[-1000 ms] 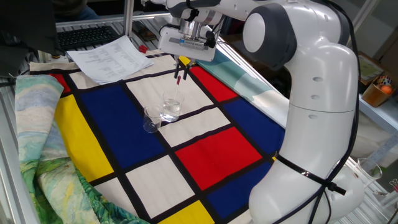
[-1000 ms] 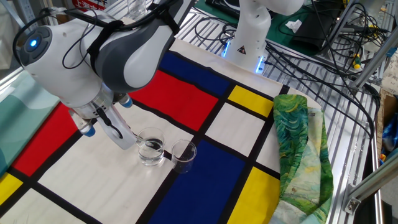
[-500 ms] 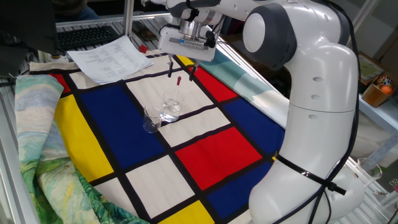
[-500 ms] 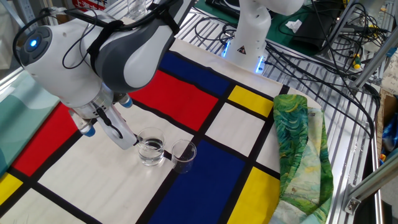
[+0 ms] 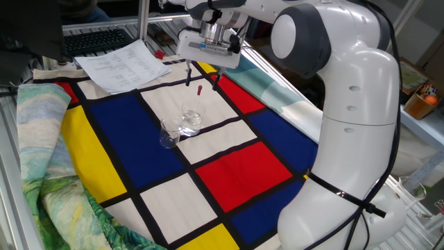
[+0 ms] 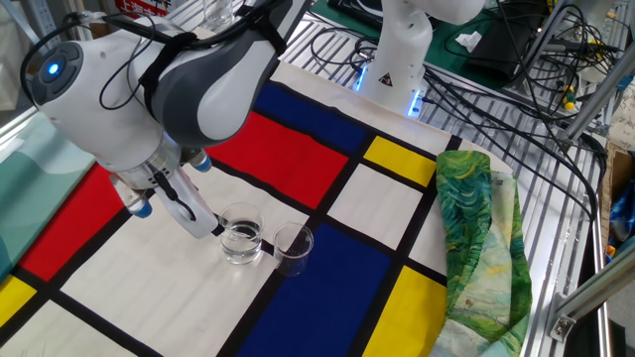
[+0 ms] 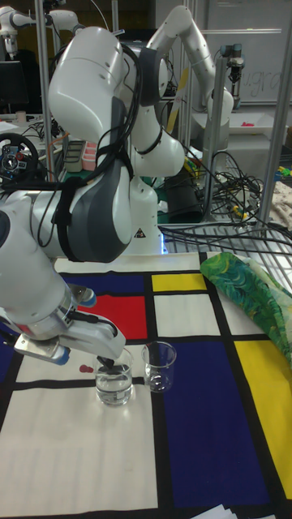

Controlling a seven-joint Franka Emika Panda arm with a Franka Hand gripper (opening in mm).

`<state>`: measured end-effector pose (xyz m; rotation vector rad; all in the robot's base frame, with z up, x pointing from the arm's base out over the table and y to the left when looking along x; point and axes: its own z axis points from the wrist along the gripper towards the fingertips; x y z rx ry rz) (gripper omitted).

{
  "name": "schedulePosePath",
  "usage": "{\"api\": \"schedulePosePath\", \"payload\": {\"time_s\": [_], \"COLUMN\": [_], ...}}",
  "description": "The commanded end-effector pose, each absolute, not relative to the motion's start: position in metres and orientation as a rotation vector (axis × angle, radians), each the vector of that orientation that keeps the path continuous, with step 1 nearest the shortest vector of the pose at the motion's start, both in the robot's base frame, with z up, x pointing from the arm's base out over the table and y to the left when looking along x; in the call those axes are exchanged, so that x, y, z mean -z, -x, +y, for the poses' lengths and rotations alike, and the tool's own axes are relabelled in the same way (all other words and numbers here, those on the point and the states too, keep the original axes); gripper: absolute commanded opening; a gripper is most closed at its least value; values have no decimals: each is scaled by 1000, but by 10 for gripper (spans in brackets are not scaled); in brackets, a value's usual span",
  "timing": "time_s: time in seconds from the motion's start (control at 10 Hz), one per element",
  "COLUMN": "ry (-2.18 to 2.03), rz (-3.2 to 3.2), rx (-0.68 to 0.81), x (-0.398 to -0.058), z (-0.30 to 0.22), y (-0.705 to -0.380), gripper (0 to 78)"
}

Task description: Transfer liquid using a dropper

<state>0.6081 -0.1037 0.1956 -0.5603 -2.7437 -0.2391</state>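
Observation:
The dropper leans in a clear glass beaker, its small red bulb at the top. My gripper hangs just above the bulb, open, one finger on each side and neither touching it. A little colourless liquid lies in that beaker. A second, smaller beaker stands right beside it and looks empty. In the other fixed view the arm hides most of the dropper, and one finger reaches down next to the beaker. The tall fixed view shows both beakers side by side.
The beakers stand on a cloth of red, blue, yellow and white squares. Printed papers and a keyboard lie at its far edge. A green patterned cloth is bunched along one side. Cables run behind the robot base.
A few seconds ago my gripper was shut on the dropper's bulb. The fingers have since opened and let go, and the dropper stays leaning in the beaker.

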Motion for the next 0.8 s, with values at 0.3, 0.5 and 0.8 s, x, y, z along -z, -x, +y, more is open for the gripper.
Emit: {"api": "schedulePosePath", "payload": {"time_s": [0.3, 0.5, 0.8], "ry": [618, 616, 611], "rz": [-2882, -2911, -2950], "rx": [150, 149, 140], "x": [-196, -196, -195], "z": [-90, -90, -90], "y": [-596, -596, -595], "gripper": [774, 774, 774]}}
